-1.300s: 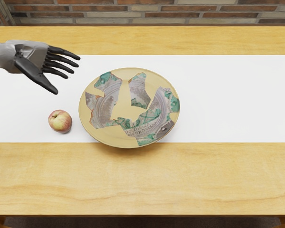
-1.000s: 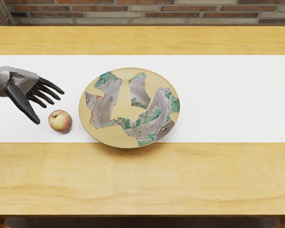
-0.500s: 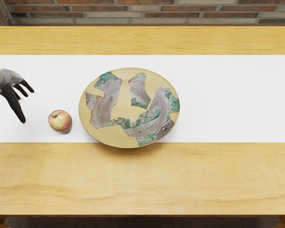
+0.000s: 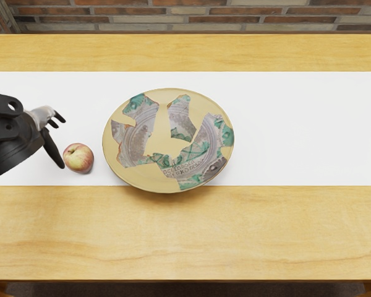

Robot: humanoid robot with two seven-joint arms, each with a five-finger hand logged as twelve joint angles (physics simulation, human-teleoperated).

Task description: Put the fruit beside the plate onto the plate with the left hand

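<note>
The left arm (image 4: 6, 141) comes in from the picture's left edge as a bulky dark forearm lying over the white runner (image 4: 297, 124); at its end the left hand (image 4: 44, 125) is open and holds nothing. One long dark digit (image 4: 52, 150) slants down and to the right, and its tip ends just beside the apple's left side; whether it touches the skin cannot be told from this view. The other fingers show only as short dark tips at the top of the hand, loosely spread and foreshortened.

The apple (image 4: 78, 158), red with a yellowish flush and its stem dimple facing up, sits on the runner to the left of the plate (image 4: 162, 99); it is near the plate's rim but not touching it, with a narrow strip of white between them. The apple is not on the plate.

The plate is wide, shallow and tan, patterned with broken patches of green and grey-mauve; nothing lies in it. It rests on the runner at about mid-table, its near rim just reaching the runner's front edge.

The runner crosses the wooden table (image 4: 185, 235) from side to side; bare wood shows in front of and behind it, and a brick wall (image 4: 185, 15) lines the top.
</note>
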